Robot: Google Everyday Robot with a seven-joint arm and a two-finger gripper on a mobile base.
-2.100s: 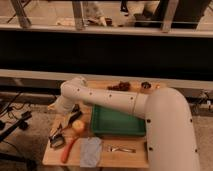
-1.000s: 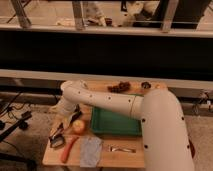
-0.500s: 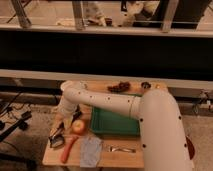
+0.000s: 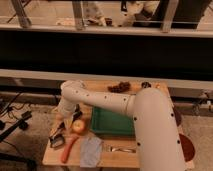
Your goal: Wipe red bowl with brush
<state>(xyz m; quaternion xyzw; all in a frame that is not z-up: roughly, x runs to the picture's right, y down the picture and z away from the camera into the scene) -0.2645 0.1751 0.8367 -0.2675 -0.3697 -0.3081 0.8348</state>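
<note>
The arm bends over the left end of the desk (image 4: 55,156), and the claw (image 4: 69,120) hangs low there with its fingers apart, nothing in them. Just below it lies the brush (image 4: 57,137) – grey head toward the desk's left edge, black handle slanting up to the claw. An apple (image 4: 78,126) sits just right of the claw, beside the green tray (image 4: 112,124). In front lie an orange stick (image 4: 69,148) and a grey cloth (image 4: 91,150) – side by side.
</note>
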